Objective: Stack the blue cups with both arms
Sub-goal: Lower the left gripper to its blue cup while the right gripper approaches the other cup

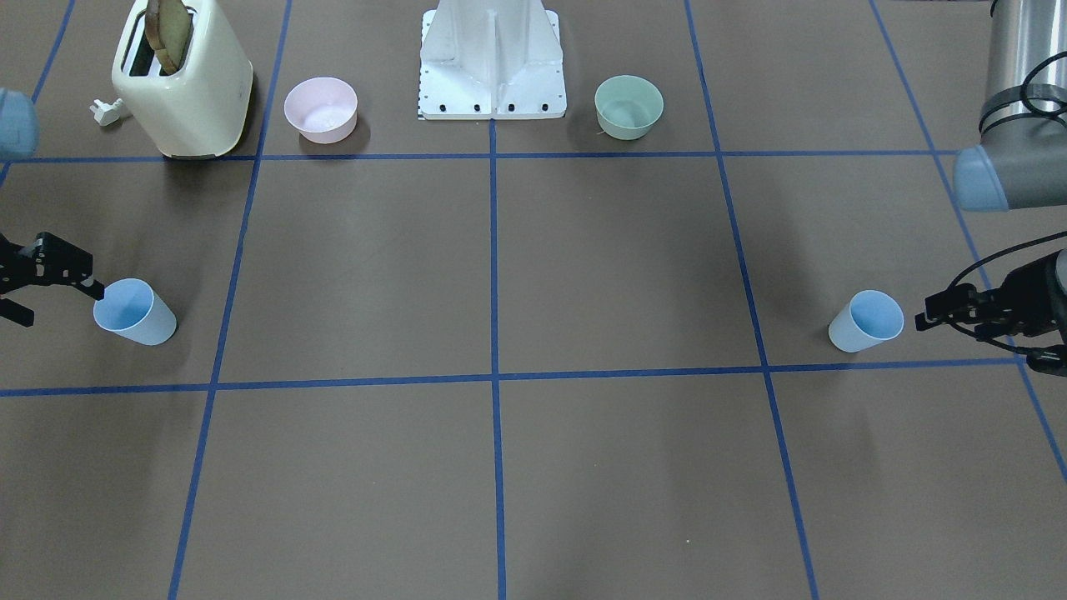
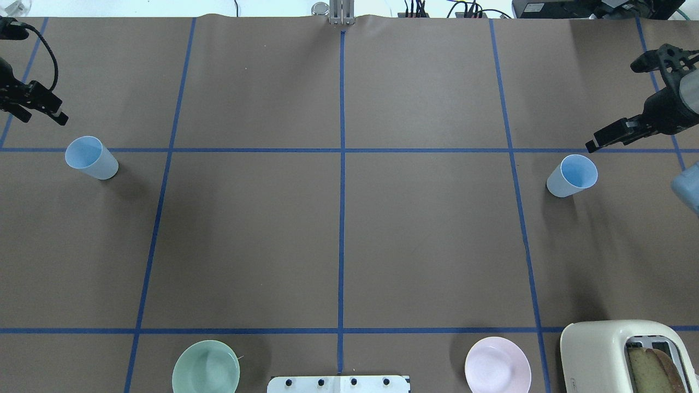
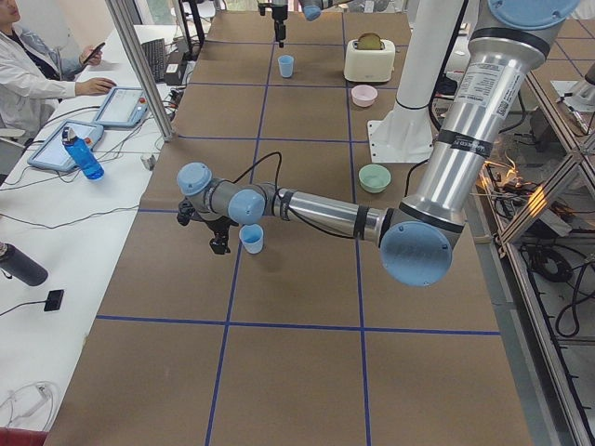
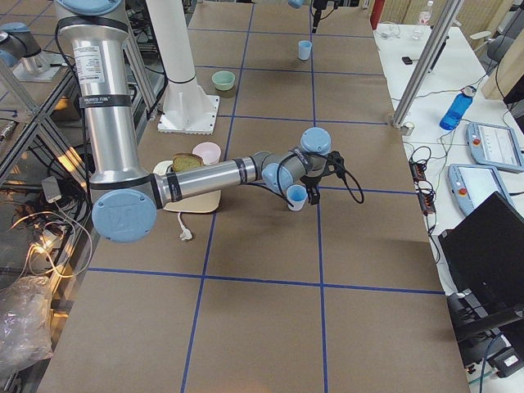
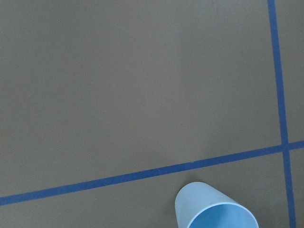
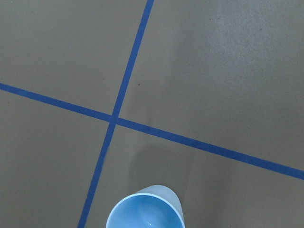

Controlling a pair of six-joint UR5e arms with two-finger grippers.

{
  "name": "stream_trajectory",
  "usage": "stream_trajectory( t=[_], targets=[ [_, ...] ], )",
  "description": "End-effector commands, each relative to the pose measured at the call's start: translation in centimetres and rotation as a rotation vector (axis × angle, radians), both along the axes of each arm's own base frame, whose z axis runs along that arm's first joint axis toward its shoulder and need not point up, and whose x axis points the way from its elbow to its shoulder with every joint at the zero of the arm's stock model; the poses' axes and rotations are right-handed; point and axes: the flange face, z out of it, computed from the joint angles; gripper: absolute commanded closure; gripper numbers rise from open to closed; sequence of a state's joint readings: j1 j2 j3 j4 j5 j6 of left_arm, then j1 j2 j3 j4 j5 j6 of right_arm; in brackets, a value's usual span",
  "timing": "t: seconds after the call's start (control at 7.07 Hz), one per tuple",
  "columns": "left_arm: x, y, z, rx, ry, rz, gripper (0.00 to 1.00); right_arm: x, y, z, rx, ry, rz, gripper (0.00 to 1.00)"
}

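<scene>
Two pale-blue cups stand upright on the brown table. One cup (image 2: 91, 158) is on my left side, also in the front view (image 1: 867, 321) and at the bottom of the left wrist view (image 5: 213, 209). My left gripper (image 2: 41, 112) hovers just beyond it, open and empty, also in the front view (image 1: 971, 321). The other cup (image 2: 572, 176) is on my right side, also in the front view (image 1: 133, 312) and the right wrist view (image 6: 145, 211). My right gripper (image 2: 617, 134) hovers just beyond it, open and empty, also in the front view (image 1: 54, 292).
Near my base stand (image 1: 492, 62) sit a pale-green bowl (image 1: 628, 106), a pink bowl (image 1: 321, 108) and a cream toaster (image 1: 183, 83) with bread in it. Blue tape lines cross the table. An operator sits at a side desk (image 3: 37, 74).
</scene>
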State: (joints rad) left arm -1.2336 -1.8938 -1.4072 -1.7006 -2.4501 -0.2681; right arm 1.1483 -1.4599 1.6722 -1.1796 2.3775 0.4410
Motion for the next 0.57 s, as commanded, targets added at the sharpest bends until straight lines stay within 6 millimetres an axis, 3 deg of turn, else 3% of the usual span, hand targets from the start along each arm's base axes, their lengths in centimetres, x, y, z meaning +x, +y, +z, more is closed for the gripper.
stream_trajectory(
  t=[0.0,0.28,0.42],
  targets=[
    [1.6,1.5,1.2,-0.01,-0.003,0.033,0.12,-0.4,0.1,0.3,0.006,0.02,0.005,0.01],
    [2.5,3.2,3.5,0.019,0.01,0.048,0.13,-0.5,0.0,0.2,0.01,0.024,0.007,0.01],
    [3.0,3.3,3.3,0.011,0.011,0.048,0.16,-0.5,0.1,0.3,0.009,0.026,0.006,0.01]
  ],
)
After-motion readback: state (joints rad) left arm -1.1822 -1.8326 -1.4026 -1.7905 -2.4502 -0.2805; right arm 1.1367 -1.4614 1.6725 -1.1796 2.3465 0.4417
